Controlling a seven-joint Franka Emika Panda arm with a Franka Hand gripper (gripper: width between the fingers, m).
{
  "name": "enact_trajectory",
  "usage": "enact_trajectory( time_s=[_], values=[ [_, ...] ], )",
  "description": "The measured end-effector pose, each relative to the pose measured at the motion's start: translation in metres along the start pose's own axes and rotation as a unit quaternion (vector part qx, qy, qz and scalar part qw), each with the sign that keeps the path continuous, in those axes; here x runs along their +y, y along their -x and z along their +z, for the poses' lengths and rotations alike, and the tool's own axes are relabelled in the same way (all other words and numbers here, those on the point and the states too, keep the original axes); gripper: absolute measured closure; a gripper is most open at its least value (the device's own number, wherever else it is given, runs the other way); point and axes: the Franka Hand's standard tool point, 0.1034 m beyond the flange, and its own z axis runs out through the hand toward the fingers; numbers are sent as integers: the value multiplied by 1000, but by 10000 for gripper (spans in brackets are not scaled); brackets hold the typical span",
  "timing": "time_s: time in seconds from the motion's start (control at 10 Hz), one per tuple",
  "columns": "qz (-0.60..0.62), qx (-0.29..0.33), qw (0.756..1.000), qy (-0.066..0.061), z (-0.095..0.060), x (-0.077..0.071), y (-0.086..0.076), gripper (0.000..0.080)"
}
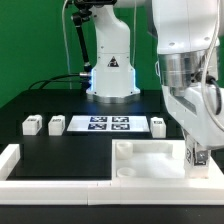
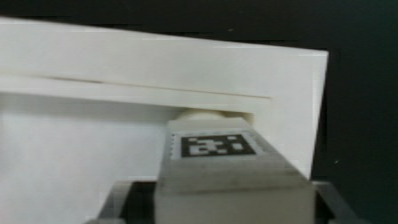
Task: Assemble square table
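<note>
White plastic legs stand unfitted: the first loose leg [image 1: 30, 125] and second loose leg [image 1: 56, 124] at the exterior view's mid-left, the marker board [image 1: 107, 124] at centre, the third loose leg [image 1: 158, 125] just to its right. Lower right of centre lies the square table slab [image 1: 152, 160]; its visible left sockets look empty. At far right the gripper [image 1: 200, 153], jaws partly closed, clamps the fourth leg [image 2: 217, 150], whose tip meets the slab's edge. Judged: first fitting under way, three legs outstanding.
</note>
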Motion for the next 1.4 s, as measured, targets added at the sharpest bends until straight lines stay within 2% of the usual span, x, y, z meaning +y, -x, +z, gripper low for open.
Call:
enact_trajectory(
  time_s=[0.8, 0.9, 1.0, 1.1, 1.2, 1.4],
  values=[
    [162, 1, 987, 1, 0, 1, 0, 506],
    [158, 1, 987, 2, 1, 1, 0, 400],
    [158, 1, 987, 2, 1, 1, 0, 253],
    [158, 1, 987, 2, 1, 2, 0, 253],
    [158, 2, 987, 2, 2, 2, 0, 172],
    [158, 1, 987, 2, 2, 2, 1, 151]
  ],
)
